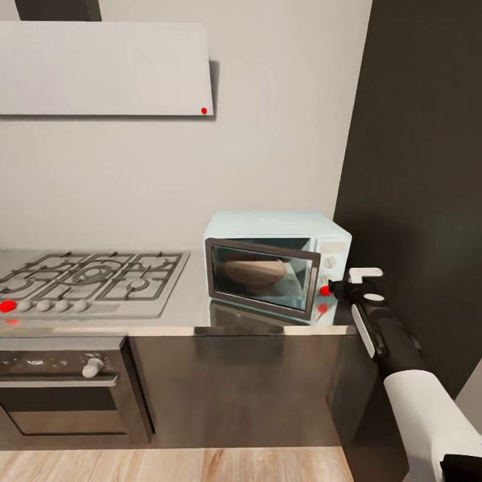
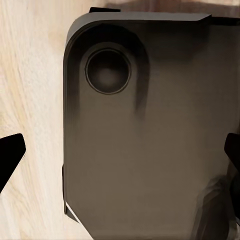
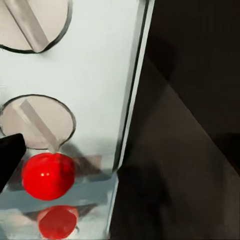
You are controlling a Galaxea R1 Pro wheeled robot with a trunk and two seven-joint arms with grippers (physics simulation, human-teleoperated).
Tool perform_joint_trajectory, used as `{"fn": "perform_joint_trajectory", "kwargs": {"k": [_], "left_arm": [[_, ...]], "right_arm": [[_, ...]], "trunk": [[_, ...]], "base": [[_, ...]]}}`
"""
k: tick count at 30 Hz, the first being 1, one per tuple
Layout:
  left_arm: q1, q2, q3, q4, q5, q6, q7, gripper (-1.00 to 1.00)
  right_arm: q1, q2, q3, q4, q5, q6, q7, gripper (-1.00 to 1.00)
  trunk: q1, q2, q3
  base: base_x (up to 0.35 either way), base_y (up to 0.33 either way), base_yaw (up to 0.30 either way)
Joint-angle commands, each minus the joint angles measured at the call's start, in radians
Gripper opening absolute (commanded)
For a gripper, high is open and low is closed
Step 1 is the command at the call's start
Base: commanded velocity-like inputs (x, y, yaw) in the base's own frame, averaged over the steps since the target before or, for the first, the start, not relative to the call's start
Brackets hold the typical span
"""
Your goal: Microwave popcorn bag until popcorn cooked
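The mint-blue microwave (image 1: 278, 231) stands on the grey countertop (image 1: 181, 304) beside the dark wall. Through its dark glass door (image 1: 262, 276) I see the tan popcorn bag (image 1: 254, 271) inside; the door looks slightly ajar on the knob side. My right gripper (image 1: 341, 289) is at the microwave's lower right corner, next to the red indicator light (image 1: 325, 290). In the right wrist view, one dark fingertip (image 3: 9, 152) lies just beside that red light (image 3: 48, 176), below two white knobs (image 3: 37, 122); the right gripper (image 3: 120, 160) is open. My left gripper (image 2: 120, 155) is open and holds nothing.
A steel gas hob (image 1: 87, 281) with grey grates takes up the counter's left, with a dark oven (image 1: 63, 391) below and a hood (image 1: 107, 67) above. A tall dark panel (image 1: 415, 187) bounds the right side. The left wrist view looks down on the robot's dark base (image 2: 150, 140) and wooden floor (image 2: 30, 75).
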Motion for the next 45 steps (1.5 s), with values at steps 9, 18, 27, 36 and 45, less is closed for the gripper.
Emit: {"fn": "perform_joint_trajectory", "kwargs": {"k": [9, 18, 27, 36, 45], "left_arm": [[0.0, 0.0, 0.001, 0.0, 0.007, -0.001, 0.0, 1.0], [0.0, 0.0, 0.001, 0.0, 0.007, -0.001, 0.0, 1.0], [0.0, -0.004, 0.003, -0.001, 0.007, -0.002, 0.001, 1.0], [0.0, -0.003, 0.004, -0.001, 0.007, -0.002, 0.001, 1.0], [0.0, -0.003, 0.003, -0.001, 0.007, -0.002, 0.001, 1.0]], "right_arm": [[-0.001, -0.011, -0.001, -0.001, 0.007, 0.014, 0.328, 1.0], [-0.001, -0.007, 0.003, -0.016, 0.007, 0.022, 0.534, 1.0], [-0.001, 0.004, 0.005, -0.086, 0.005, 0.155, 0.576, 1.0], [-0.001, 0.004, 0.006, -0.085, 0.004, 0.156, 0.576, 1.0], [-0.001, 0.005, 0.006, -0.082, 0.004, 0.156, 0.576, 1.0]], "trunk": [[0.0, -0.001, -0.001], [0.0, -0.001, -0.001], [0.0, -0.001, -0.001], [0.0, -0.001, -0.001], [0.0, -0.001, -0.001]], "base": [[0.014, 0.0, 0.0], [0.0, 0.0, 0.0], [-0.077, 0.048, 0.0], [-0.257, 0.192, 0.0], [-0.26, 0.217, 0.0]]}}
